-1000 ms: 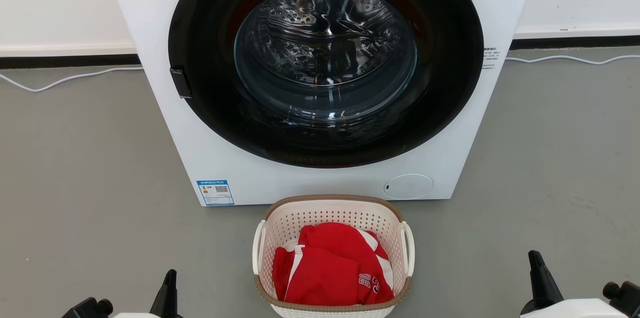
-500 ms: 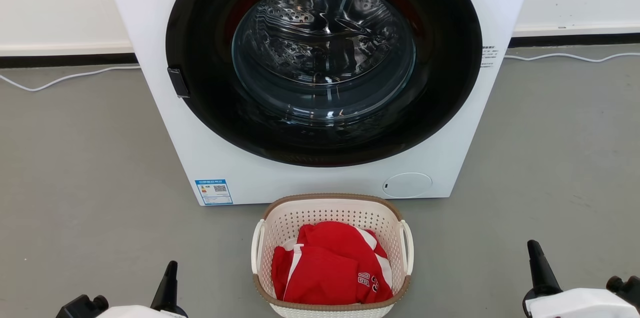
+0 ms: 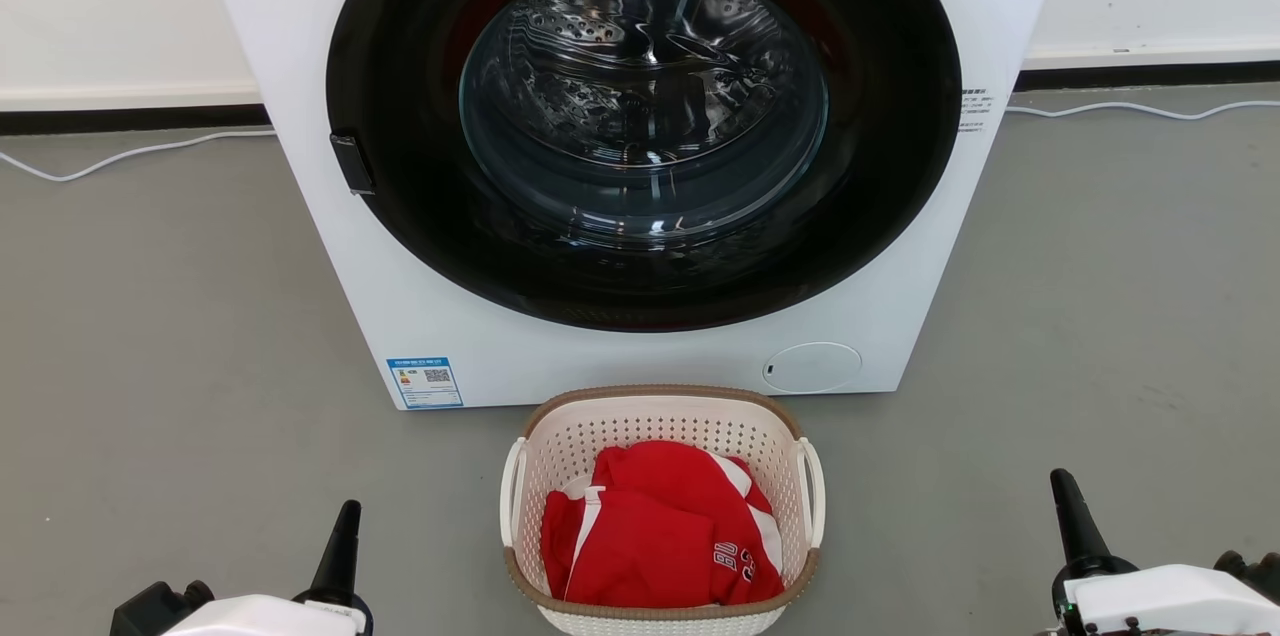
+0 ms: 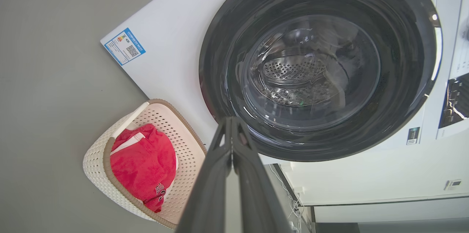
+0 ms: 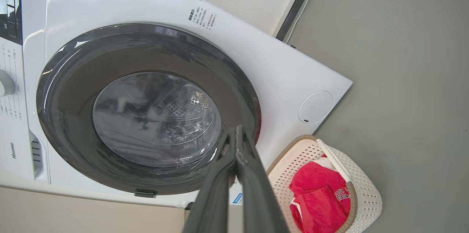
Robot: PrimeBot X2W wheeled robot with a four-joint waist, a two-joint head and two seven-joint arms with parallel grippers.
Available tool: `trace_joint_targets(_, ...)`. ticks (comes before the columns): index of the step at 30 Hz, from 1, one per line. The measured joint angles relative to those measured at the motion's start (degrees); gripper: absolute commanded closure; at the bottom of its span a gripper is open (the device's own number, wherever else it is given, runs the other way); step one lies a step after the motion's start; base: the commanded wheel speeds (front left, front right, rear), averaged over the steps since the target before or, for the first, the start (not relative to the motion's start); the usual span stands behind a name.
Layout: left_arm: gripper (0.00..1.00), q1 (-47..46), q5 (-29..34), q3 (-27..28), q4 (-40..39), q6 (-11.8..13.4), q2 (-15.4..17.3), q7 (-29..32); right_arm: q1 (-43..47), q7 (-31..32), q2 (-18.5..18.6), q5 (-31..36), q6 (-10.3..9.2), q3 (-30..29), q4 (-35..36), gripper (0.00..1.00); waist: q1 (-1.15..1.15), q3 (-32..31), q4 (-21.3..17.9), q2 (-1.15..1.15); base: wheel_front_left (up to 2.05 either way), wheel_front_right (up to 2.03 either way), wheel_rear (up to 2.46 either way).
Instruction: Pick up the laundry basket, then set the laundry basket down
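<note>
Left tool [image 3: 349,513] and right tool [image 3: 1061,488], one laundry basket [image 3: 650,428], one washing machine [image 3: 330,256].
Nearest, both tools pinched shut and gripping nothing, either side of the basket, apart from its two white handles [image 3: 513,491]; basket standing on the grey floor [image 3: 150,336], holding one red garment [image 3: 640,546]; just behind, the machine's one dark round door [image 3: 400,96].

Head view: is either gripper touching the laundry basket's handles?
No, the left gripper and the right gripper sit well off to either side of the laundry basket, which stands on the floor.
</note>
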State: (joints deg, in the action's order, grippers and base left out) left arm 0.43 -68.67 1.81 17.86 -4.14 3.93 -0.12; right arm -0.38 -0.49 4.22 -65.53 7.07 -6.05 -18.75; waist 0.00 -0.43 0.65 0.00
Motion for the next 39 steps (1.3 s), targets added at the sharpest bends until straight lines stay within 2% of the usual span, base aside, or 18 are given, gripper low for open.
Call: trace_joint_targets(39, 1.0, -3.48, -22.78, 2.91, -2.04, -2.83, -1.66, 6.24, -2.4, 6.38, -1.45, -25.96, 0.0, -1.43, 2.99, 1.0, 0.0, 0.6, -0.65, 0.0, 0.0, 0.0, 0.0)
